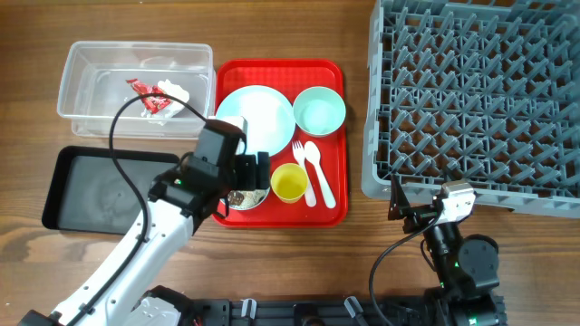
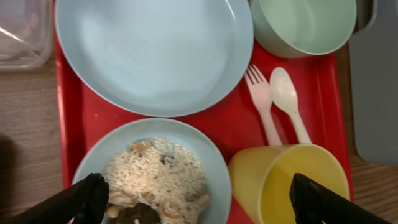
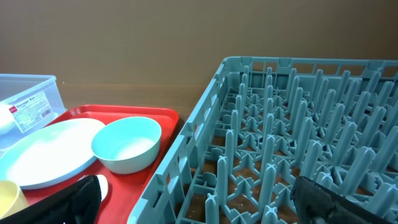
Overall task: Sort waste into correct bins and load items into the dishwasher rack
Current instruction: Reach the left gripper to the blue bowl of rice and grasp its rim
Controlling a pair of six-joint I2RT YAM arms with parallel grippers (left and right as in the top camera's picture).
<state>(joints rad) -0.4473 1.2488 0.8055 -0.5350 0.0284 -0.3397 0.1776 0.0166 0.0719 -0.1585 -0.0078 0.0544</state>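
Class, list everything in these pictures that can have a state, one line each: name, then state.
clear tub: holds wrapper and tissue
black tray: empty
dishwasher rack: empty where visible
plate: empty
near bowl: holds rice scraps
far bowl: empty
yellow cup: upright, empty
fork and spoon: lying side by side on red tray
left gripper: open, above near bowl
right gripper: open, holding nothing

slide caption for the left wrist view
Open left tool over the bowl of food scraps on the red tray
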